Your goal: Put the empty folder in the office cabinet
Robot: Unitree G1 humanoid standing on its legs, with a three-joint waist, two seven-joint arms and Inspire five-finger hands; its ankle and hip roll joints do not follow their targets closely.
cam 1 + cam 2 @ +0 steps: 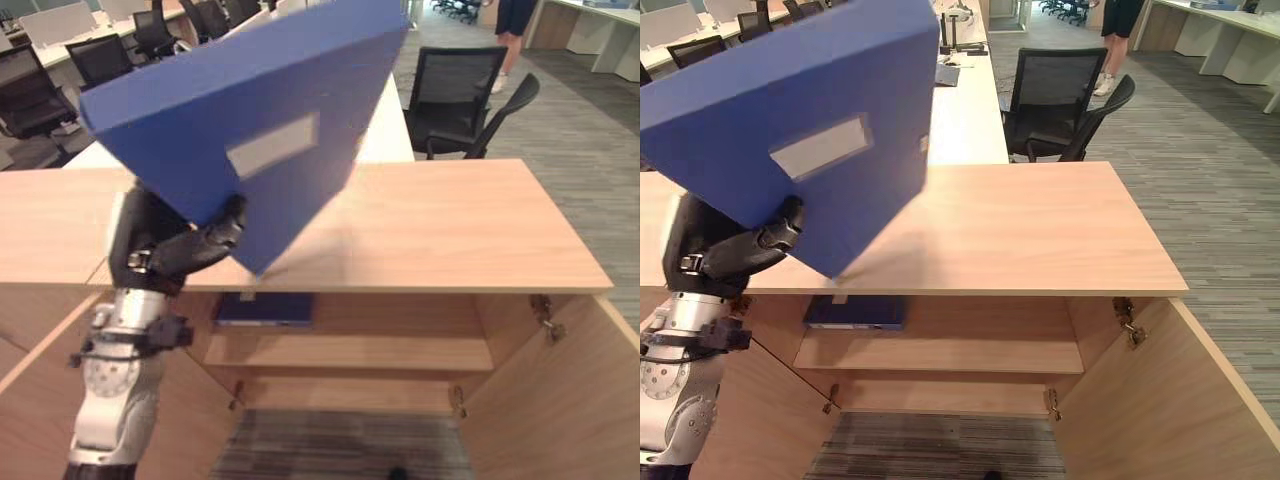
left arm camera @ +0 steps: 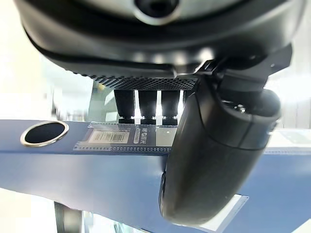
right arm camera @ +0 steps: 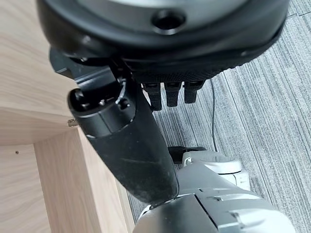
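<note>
Step in hand: carry. Left hand (image 1: 180,250) fingers (image 2: 146,104) and thumb clamped on blue folder (image 1: 250,120), held tilted above counter (image 1: 450,230). Right hand (image 3: 131,141) idle, fingers relaxed, holding nothing. Next: lower folder below fingers' level onto cabinet shelf (image 1: 400,352), clearing counter edge.

folder (image 1: 250,120) held above cabinet (image 1: 450,225) top, left side; chair (image 1: 460,100) behind.

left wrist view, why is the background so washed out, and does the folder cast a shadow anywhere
In the left wrist view the bright room behind the left hand is overexposed to near white, while the blue folder stays readable. In the left eye view the folder throws a soft shadow on the cabinet top, just beside its lower corner.
</note>
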